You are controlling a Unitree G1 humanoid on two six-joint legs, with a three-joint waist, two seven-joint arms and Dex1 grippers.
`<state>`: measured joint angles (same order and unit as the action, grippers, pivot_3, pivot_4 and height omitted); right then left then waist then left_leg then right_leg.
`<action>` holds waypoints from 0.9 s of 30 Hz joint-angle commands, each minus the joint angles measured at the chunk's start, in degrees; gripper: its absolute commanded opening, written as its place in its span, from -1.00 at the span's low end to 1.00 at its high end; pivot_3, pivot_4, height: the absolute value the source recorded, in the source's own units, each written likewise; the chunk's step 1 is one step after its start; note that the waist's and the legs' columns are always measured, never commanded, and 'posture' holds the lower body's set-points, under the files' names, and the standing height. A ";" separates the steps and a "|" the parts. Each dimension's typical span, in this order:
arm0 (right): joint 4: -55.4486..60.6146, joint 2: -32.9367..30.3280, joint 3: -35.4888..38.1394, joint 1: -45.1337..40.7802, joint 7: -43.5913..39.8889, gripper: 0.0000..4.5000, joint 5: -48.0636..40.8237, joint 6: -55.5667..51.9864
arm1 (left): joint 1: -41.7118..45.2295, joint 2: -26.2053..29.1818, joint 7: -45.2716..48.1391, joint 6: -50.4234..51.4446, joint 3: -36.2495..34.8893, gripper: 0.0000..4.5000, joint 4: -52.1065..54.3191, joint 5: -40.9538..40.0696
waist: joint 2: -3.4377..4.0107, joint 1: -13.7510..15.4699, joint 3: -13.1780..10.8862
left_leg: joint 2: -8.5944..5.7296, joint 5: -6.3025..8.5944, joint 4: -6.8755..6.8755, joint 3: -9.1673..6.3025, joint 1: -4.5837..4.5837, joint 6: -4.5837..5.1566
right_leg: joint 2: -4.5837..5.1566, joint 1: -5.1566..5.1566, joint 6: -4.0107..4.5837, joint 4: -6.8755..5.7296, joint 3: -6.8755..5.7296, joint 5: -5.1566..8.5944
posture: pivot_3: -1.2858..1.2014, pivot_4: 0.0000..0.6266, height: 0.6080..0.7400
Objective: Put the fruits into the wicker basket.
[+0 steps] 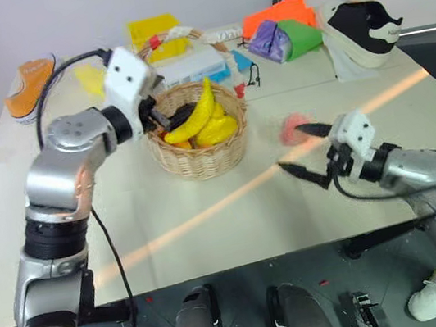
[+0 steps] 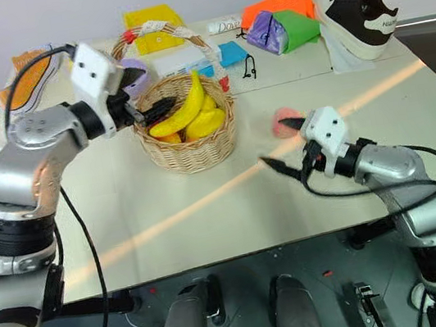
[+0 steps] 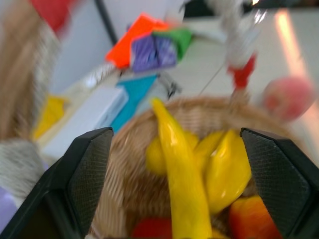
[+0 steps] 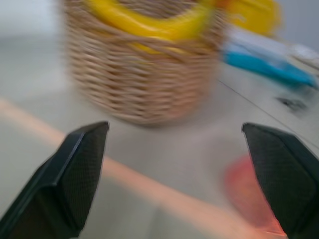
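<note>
On the pale desk (image 1: 211, 223), which stands before a plain light wall, we see a warm stripe of light running slantwise across the top. Along the far edge lie an orange shoe (image 1: 30, 87), a yellow box (image 1: 154, 32), a white and blue box (image 1: 203, 66), an orange folded sheet (image 1: 281, 12), a purple and green bundle (image 1: 285, 39) and a black and white sneaker (image 1: 359, 29).

The wicker basket (image 1: 200, 154) sits near the middle of the desk, toward our left arm. The banana (image 1: 196, 115) lies inside it, its tip poking up above the rim, resting on other yellow fruit (image 1: 217, 130); our left wrist view also shows something red and orange low in the basket.

Our left claw (image 1: 167, 113) hangs at the basket's rim, just beside the banana's lower end. Its fingers stand wide apart and empty, with the banana lying between them in the wrist view, apart from both.

The peach (image 1: 294, 128) rests on the bare desk to the right of the basket, well apart from it. Our right claw (image 1: 299, 151) reaches in level well above the desk, short of the peach, its fingers spread wide and holding nothing; the upper fingertip (image 1: 305, 128) only overlaps the peach in our eye views and does not touch it.
</note>
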<state>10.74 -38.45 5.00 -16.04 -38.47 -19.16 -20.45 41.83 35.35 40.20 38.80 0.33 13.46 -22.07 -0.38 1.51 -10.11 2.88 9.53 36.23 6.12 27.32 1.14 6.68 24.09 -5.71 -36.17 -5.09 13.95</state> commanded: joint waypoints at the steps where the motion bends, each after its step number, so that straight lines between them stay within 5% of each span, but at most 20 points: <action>1: -8.43 2.11 0.40 -4.97 4.85 1.00 4.10 1.29 | -5.23 2.44 5.66 0.59 -3.87 0.96 7.17 -6.43 | 0.00 -0.44 0.00 | 0.00 -0.01 -0.03 0.00 -0.01 -0.02 | 0.00 0.00 -0.01 -0.03 -0.01 0.00 | 0.03 -0.52 1.00; 9: -23.87 7.25 0.58 -14.82 6.04 1.00 4.70 0.08 | -14.09 3.72 7.59 6.05 -3.11 0.96 17.19 -14.57 | 0.01 -0.71 0.00 | -0.02 -0.05 0.00 -0.06 0.00 -0.05 | -0.02 -0.05 -0.03 -0.07 -0.04 0.00 | 0.03 -0.52 1.00; 23: -30.74 10.95 1.35 -17.89 3.42 1.00 2.37 -3.28 | -14.97 4.67 4.96 6.74 -0.43 0.96 19.00 -13.49 | 0.02 -0.74 0.01 | -0.03 -0.05 0.02 -0.09 -0.07 -0.05 | -0.04 -0.14 -0.04 -0.07 -0.04 -0.01 | 0.03 -0.52 1.00; 27: -28.92 11.17 2.17 -17.39 3.39 0.30 0.93 -4.47 | -14.85 5.05 4.96 6.39 -0.28 1.00 18.62 -13.17 | 0.03 -0.82 0.01 | -0.02 -0.05 0.00 -0.09 -0.07 -0.05 | -0.04 -0.14 -0.04 -0.06 -0.04 -0.01 | 0.03 -0.52 1.00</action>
<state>-19.75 -27.37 5.51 -33.45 -35.24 -17.26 -24.19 26.62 39.71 45.17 45.92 0.60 31.14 -35.50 -0.35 0.69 -10.10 2.86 9.48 36.23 6.03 27.25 1.09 6.64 23.96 -5.75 -36.24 -5.13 13.94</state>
